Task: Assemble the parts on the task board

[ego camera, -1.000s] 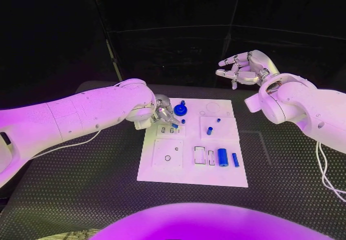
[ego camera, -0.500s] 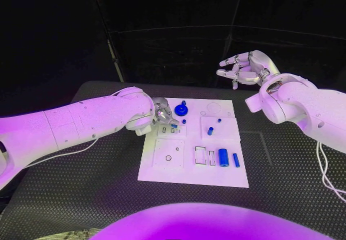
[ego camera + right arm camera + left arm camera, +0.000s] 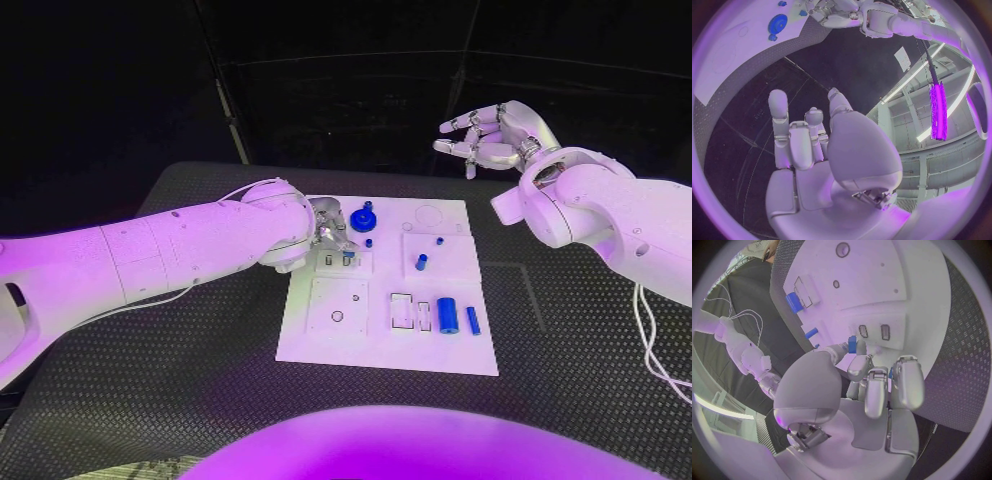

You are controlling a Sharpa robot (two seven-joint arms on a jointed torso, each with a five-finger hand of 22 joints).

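Note:
The white task board (image 3: 335, 345) lies mid-table. My left hand (image 3: 326, 234) hovers over its far left part and pinches a small blue part (image 3: 852, 344) between thumb and fingertips, just above two small slots (image 3: 874, 331). On the board are a blue round knob (image 3: 361, 217), a short peg (image 3: 420, 262), a thick blue cylinder (image 3: 446, 314) and a slim blue bar (image 3: 470, 319). My right hand (image 3: 490, 136) is raised beyond the board's far right corner, fingers apart and holding nothing. The right wrist view shows the knob (image 3: 777, 22) and my left hand (image 3: 839, 13).
The black table (image 3: 173, 380) surrounds the board with free room on every side. Several bare recesses (image 3: 336, 316) mark the board's near half. A white cable (image 3: 643, 330) runs along my right arm at the table's right.
My left hand, still pinching the small blue part, has edged down toward the two small slots, and its forearm has swung slightly nearer to me. The right hand has stayed put.

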